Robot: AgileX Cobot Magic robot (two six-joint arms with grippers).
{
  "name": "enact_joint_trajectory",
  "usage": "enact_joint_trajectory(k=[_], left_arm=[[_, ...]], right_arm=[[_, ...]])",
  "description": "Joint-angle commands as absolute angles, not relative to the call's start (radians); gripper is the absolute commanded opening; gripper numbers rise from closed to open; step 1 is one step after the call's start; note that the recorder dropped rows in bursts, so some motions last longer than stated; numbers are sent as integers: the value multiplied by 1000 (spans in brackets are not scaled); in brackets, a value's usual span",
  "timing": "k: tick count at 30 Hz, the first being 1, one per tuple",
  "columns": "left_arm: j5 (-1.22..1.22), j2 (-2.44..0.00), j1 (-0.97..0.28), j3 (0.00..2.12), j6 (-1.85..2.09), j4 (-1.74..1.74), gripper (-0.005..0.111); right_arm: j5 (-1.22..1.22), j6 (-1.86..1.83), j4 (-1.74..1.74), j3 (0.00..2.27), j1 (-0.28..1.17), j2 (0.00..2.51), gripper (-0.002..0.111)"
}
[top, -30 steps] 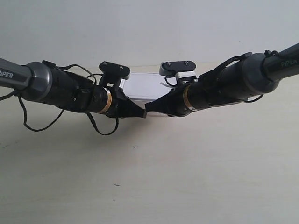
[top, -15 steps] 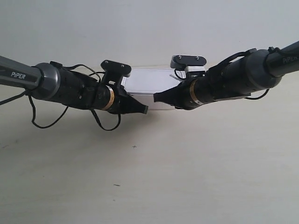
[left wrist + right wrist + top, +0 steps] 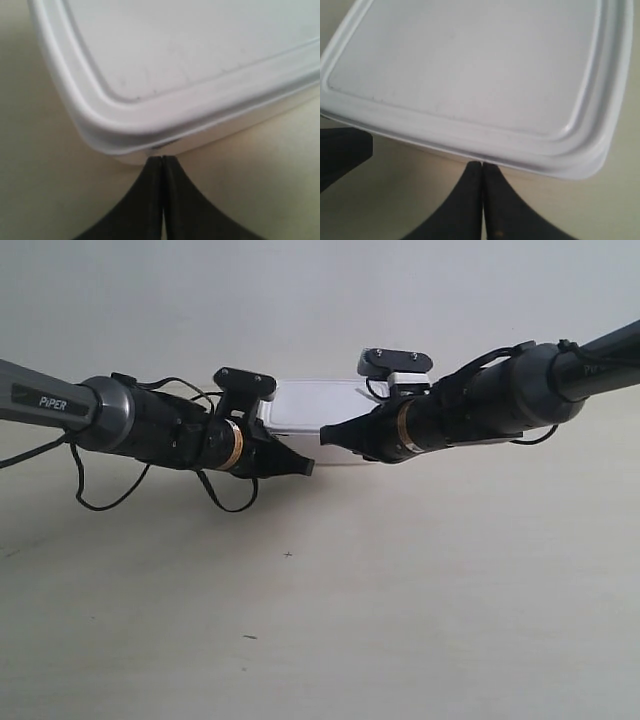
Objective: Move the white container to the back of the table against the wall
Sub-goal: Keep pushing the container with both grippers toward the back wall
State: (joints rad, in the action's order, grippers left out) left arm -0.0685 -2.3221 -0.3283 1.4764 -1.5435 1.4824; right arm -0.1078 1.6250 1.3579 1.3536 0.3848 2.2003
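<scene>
The white container (image 3: 315, 405) lies flat on the table (image 3: 350, 630), close to the wall (image 3: 300, 300), with its rimmed lid on. My left gripper (image 3: 162, 159) is shut, and its tip touches the box's side wall just under the lid rim (image 3: 115, 120) near a rounded corner. My right gripper (image 3: 482, 164) is also shut, its tip against the near side under the lid (image 3: 470, 65). In the exterior view the left gripper (image 3: 308, 468) comes from the left and the right gripper (image 3: 326, 435) from the right, both in front of the box.
A black cable (image 3: 100, 502) loops under the left arm above the tabletop. Tiny dark specks (image 3: 288, 555) mark the table in front. The left gripper's finger (image 3: 342, 150) shows at the edge of the right wrist view, close beside the right gripper.
The container has slid back toward the wall with both shut grippers in front of it. The right gripper's tip, which had drawn away to the right, has swung back toward the left one.
</scene>
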Motion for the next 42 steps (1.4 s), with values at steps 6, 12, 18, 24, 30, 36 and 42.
enact_joint_trajectory(k=[6, 12, 18, 24, 30, 36, 42], left_arm=[[-67, -2338, -319, 1515, -1551, 1474, 0], [-59, -2340, -311, 1523, -1547, 1478, 0], [-61, -2352, -295, 1551, -1547, 1480, 0], [-67, -2387, -291, 1602, -1547, 1480, 0], [-65, -2421, -288, 1641, -1547, 1482, 0], [-72, -2421, -272, 1662, -1545, 1484, 0], [-101, -2421, -264, 1675, -1545, 1509, 0]], right_arm=[[-101, 1625, 1360, 1398, 380, 2231, 0], [-111, 1623, 1362, 1414, 370, 2250, 0], [-129, 1613, 1364, 1414, 341, 2250, 0], [-131, 1567, 1372, 1446, 330, 2266, 0], [-112, 1569, 1408, 1506, 330, 2305, 0], [-112, 1569, 1416, 1554, 330, 2345, 0], [-131, 1569, 1416, 1587, 330, 2366, 0]])
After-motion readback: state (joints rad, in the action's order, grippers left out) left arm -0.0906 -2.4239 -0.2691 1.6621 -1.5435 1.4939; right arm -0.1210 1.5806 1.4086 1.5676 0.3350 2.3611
